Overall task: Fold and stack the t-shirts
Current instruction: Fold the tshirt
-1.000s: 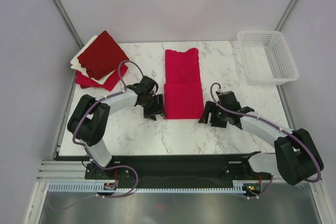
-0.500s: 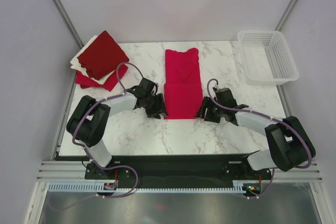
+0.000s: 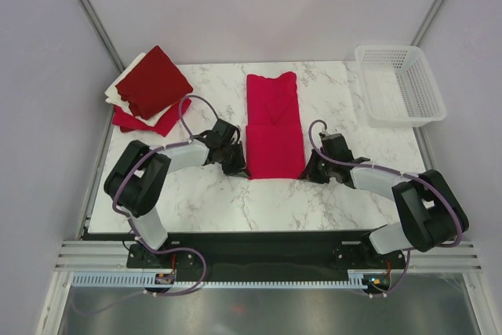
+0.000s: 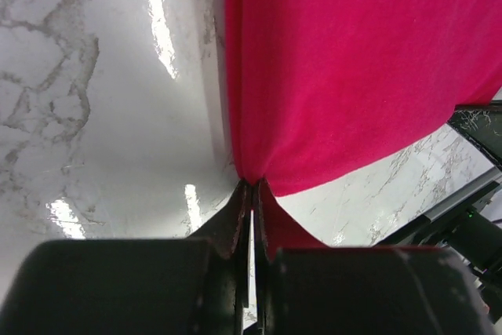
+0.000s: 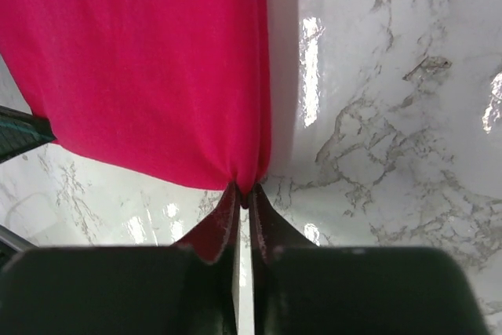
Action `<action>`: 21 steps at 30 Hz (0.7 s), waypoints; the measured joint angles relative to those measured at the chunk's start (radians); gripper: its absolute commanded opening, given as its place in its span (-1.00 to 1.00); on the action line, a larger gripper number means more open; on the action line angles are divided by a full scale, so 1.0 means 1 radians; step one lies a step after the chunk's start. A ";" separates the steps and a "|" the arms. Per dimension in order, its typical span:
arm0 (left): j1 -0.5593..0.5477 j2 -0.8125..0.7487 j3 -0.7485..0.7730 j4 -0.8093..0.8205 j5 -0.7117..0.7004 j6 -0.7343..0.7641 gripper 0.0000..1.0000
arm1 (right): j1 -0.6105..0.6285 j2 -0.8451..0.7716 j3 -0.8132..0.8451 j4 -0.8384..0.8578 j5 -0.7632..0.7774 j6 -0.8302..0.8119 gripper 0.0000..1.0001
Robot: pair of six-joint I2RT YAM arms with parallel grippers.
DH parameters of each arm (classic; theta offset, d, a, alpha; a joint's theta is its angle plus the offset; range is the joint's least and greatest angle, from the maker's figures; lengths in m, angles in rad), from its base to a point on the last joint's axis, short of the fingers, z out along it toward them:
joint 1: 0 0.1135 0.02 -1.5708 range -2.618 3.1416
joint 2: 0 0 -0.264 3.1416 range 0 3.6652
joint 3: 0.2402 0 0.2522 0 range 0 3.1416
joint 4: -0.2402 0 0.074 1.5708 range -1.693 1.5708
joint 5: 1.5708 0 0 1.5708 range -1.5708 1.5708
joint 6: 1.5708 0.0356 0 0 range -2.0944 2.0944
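Closure just completed on both sides — left hand [image 4: 251, 186] and right hand [image 5: 243, 188], apart a second ago, now pinch the near corners of the crimson t-shirt [image 3: 273, 127], a long strip lying mid-bench [image 3: 196, 198] — grip looks set for the next fold.

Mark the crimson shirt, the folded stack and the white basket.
crimson shirt [image 3: 273, 147]: top external view, on its near folded half.
folded stack [image 3: 154, 82]: top external view, on the dark red shirt lying uppermost.
white basket [image 3: 401, 84]: top external view, on its bare lattice floor.
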 measured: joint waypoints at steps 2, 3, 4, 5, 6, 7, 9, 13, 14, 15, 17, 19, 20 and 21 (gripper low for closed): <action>-0.005 0.001 0.000 0.008 0.000 -0.002 -0.95 | 0.000 0.003 0.000 0.003 -0.003 0.002 -0.98; -0.008 0.002 0.000 0.013 -0.001 -0.003 -0.95 | 0.000 0.003 0.000 0.004 -0.006 0.001 -1.00; -0.011 0.002 0.000 0.015 -0.001 -0.004 -0.95 | 0.000 0.003 0.000 0.004 -0.008 0.001 -1.00; -0.014 0.002 0.000 0.017 -0.003 -0.005 -0.95 | 0.000 0.002 0.000 0.004 -0.012 0.002 -1.00; -0.019 -0.001 -0.001 0.018 -0.004 -0.007 -0.96 | 0.000 0.000 -0.002 0.004 -0.017 0.003 -1.00; -0.025 -0.006 -0.006 0.021 -0.011 -0.009 -0.95 | 0.000 -0.005 -0.006 0.005 -0.022 0.003 -1.00; -0.038 -0.027 -0.029 0.025 -0.020 -0.016 -0.95 | 0.001 -0.038 -0.025 -0.002 -0.031 0.004 -1.00; -0.069 -0.103 -0.093 0.018 -0.036 -0.038 -0.96 | 0.003 -0.167 -0.059 -0.057 -0.037 0.011 -1.00; -0.079 -0.129 -0.110 0.016 -0.039 -0.045 -0.96 | 0.003 -0.211 -0.066 -0.076 -0.038 0.014 -1.00; -0.089 -0.158 -0.126 0.014 -0.041 -0.051 -0.96 | 0.003 -0.249 -0.071 -0.092 -0.038 0.015 -1.00; -0.116 -0.226 -0.161 0.012 -0.046 -0.062 -0.96 | 0.009 -0.342 -0.082 -0.128 -0.039 0.022 -1.00; -0.145 -0.299 -0.195 0.010 -0.048 -0.069 -0.96 | 0.021 -0.438 -0.100 -0.164 -0.037 0.039 -1.00; -0.162 -0.337 -0.210 0.009 -0.049 -0.071 -0.96 | 0.034 -0.481 -0.109 -0.177 -0.035 0.051 -1.00; -0.175 -0.365 -0.222 0.010 -0.052 -0.072 -0.95 | 0.051 -0.523 -0.121 -0.190 -0.032 0.064 -1.00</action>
